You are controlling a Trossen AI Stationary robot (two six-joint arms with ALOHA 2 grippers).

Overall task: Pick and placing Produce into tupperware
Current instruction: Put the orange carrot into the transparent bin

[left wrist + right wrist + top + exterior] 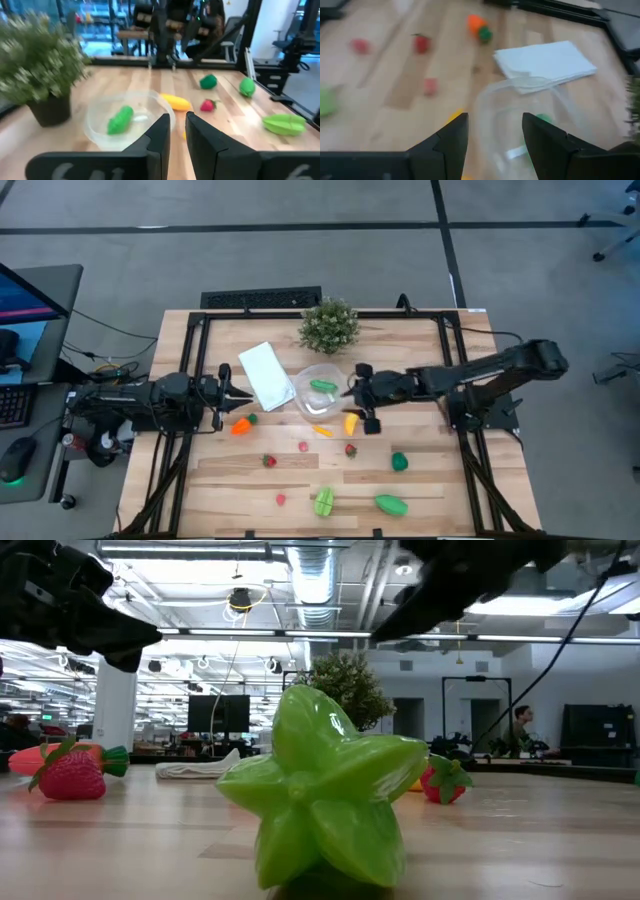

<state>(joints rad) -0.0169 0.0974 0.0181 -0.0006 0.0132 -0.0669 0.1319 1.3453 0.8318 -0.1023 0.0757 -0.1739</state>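
The clear round tupperware (303, 398) stands mid-table on its base, with one green piece (322, 386) lying inside it. My right gripper (351, 392) hovers open just right of its rim (520, 84), with nothing between its fingers. My left gripper (246, 396) hovers slightly open at the table's left, pointing level toward the tupperware (155, 98). More produce lies loose on the table: a yellow piece (350, 423), a carrot (241, 424), strawberries (269, 461) (350, 449), a green star fruit (324, 501) and other green pieces (391, 504) (400, 462).
A bushy potted plant (328, 325) stands just beyond the tupperware. The flat white cloth (266, 375) lies to its left. A small orange piece (322, 431) and small red bits (303, 446) (280, 499) lie toward the near edge. A black frame (195, 330) runs around the tabletop.
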